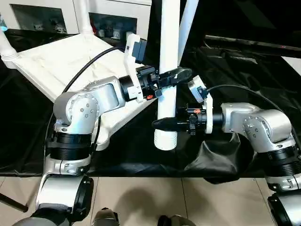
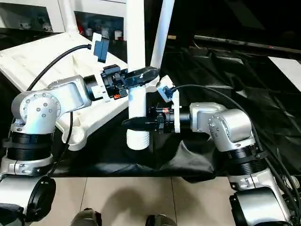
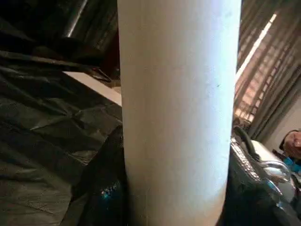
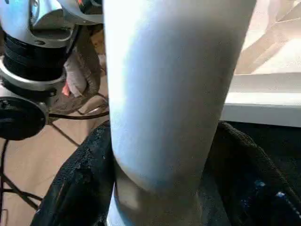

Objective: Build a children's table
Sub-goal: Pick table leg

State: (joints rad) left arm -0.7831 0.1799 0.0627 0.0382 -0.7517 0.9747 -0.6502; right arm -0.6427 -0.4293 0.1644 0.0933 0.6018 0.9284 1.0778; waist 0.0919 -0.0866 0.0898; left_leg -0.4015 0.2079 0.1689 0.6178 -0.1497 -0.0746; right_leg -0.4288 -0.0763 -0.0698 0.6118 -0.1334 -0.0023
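The white table top (image 1: 56, 61) lies upside down on the left, ribbed side up. Two white legs stand in its far corner sockets, one (image 1: 84, 16) at the back and one (image 1: 5, 47) at the far left. A third white leg (image 1: 168, 56) stands upright in the middle, its wide lower end (image 1: 165, 139) just above the black cloth. My left gripper (image 1: 175, 75) is shut on this leg from the left. Lower down, my right gripper (image 1: 164, 123) is shut on it from the right. The held leg (image 3: 178, 113) sits between dark fingers (image 3: 101, 188) in the left wrist view. In the right wrist view, the leg (image 4: 169, 94) also runs between fingers (image 4: 80, 188).
Another white leg (image 1: 189, 23) stands in the table top's right corner socket, behind the held one. A black cloth (image 1: 235, 66) covers the work surface. The table top's near corner (image 1: 102, 139) sits left of the held leg's lower end. A glass-door cabinet (image 1: 113, 23) stands behind, and tiled floor (image 1: 211, 197) lies in front.
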